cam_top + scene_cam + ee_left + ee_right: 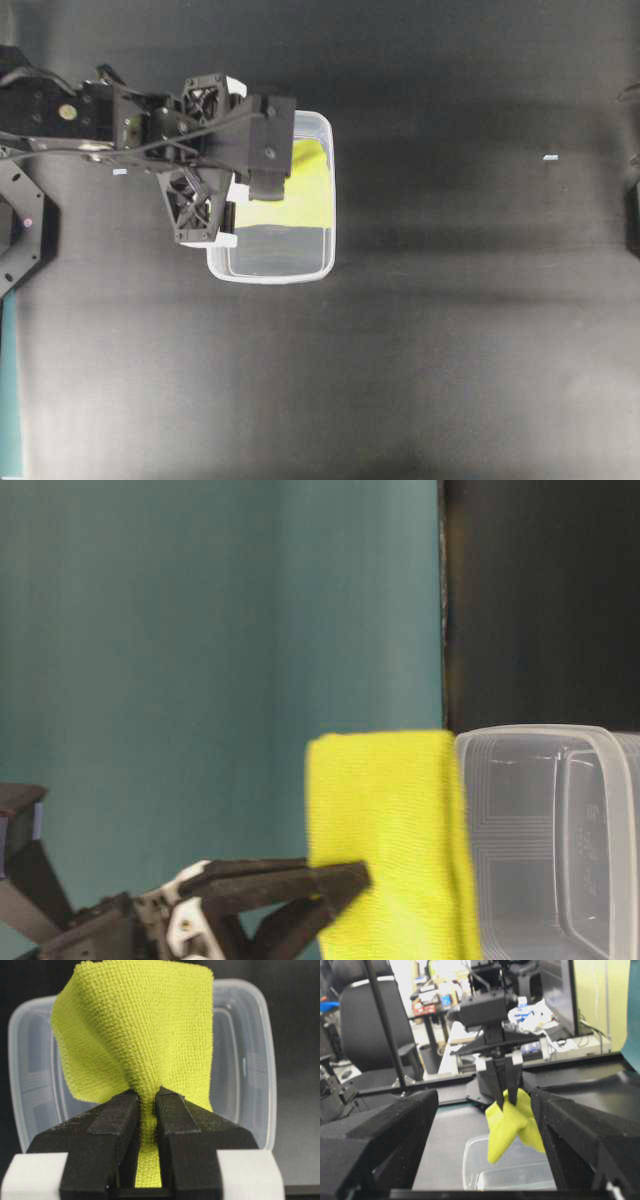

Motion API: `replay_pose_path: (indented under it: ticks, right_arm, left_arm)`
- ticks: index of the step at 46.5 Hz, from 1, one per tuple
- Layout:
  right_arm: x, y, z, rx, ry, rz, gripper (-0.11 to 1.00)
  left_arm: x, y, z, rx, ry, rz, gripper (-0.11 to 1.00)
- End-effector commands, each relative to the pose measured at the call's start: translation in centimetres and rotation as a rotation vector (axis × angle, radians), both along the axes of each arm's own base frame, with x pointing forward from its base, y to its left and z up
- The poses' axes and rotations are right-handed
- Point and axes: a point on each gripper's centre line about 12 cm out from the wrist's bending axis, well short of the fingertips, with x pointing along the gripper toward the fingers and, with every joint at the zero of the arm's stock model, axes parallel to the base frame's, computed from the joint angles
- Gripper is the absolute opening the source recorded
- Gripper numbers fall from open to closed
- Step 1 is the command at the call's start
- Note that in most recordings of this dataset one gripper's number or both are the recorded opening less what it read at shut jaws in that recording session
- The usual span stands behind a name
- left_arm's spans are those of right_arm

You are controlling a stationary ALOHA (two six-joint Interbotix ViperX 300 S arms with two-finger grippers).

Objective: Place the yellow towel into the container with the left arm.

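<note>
The yellow towel (305,190) hangs from my left gripper (268,180), which is shut on a pinched fold of it above the far end of the container (275,270). In the left wrist view the towel (140,1035) fans out above the closed gripper (148,1105), with the clear container (250,1060) behind it. In the table-level view the towel (390,840) hangs beside the container (560,830). In the right wrist view the towel (510,1125) dangles over the container (485,1170), its lower tip below the far rim. My right gripper (484,1097) is wide open and empty, facing them from a distance.
The black tabletop (450,330) surrounds the container. A small white tape mark (550,157) lies at the right. A teal wall (200,630) stands behind the left arm. An office chair (370,1025) and cluttered desks lie beyond the table.
</note>
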Motion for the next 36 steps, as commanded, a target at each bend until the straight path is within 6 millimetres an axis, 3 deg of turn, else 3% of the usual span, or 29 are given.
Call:
replay_pose_path:
  ticks: [1,5,9,15,23,29,36]
  right_arm:
    - [0.1,0.0,0.2,0.005,-0.006,0.0,0.73]
    - [0.1,0.0,0.2,0.005,-0.006,0.0,0.73]
    - [0.1,0.0,0.2,0.005,-0.006,0.0,0.73]
    - [0.1,0.0,0.3,0.004,-0.009,0.0,0.73]
    - [0.1,0.0,0.3,0.003,-0.009,0.0,0.73]
    - [0.1,0.0,0.3,0.004,-0.009,-0.001,0.73]
    - [0.1,0.0,0.2,0.005,-0.003,0.0,0.73]
  left_arm:
    - [0.2,0.0,0.2,0.004,-0.029,-0.003,0.1]
    - [0.3,0.1,-0.4,0.003,-0.044,-0.002,0.33]
    - [0.3,0.3,-1.1,-0.007,-0.071,0.017,0.65]
    - [-0.2,0.2,-1.2,-0.009,-0.087,0.017,0.9]
    - [-2.0,0.1,2.5,-0.009,-0.197,0.017,0.87]
    - [-4.3,0.0,6.3,-0.006,-0.315,0.017,0.87]
    - [-7.5,-0.1,8.5,-0.003,-0.426,0.013,0.87]
